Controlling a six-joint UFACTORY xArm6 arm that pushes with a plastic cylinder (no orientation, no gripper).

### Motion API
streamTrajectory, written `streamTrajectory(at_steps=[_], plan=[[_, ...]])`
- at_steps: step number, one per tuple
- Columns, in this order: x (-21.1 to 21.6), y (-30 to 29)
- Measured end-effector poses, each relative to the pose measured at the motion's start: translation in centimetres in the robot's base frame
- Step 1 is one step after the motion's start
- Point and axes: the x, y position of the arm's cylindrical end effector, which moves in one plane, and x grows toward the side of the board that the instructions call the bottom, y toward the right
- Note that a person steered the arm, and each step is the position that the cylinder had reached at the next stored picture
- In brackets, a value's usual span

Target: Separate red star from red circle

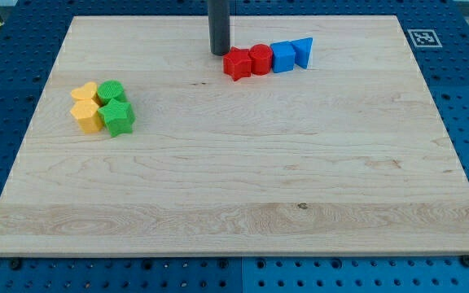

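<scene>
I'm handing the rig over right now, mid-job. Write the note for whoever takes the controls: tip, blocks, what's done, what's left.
My tip sits on the board just up and to the view's left of the red star, close to it, with no clear contact.
The red star touches the red circle on its right; a blue cube and a blue triangle continue the row rightward.
A cluster of two yellow blocks and two green blocks lies at the view's left, away from the job.
Done: nothing yet; star and circle are together.
Left: push the star away from the circle, probably down or leftward.
</scene>
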Motion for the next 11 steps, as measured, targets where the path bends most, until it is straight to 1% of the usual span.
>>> streamTrajectory(at_steps=[1, 2, 3, 4, 5, 7, 8, 11], plan=[[1.8, 0.0], [2.2, 0.1], [0.6, 0.1], [0.1, 0.2], [0.1, 2.6], [3.3, 3.6], [3.3, 3.6], [7.9, 4.3]])
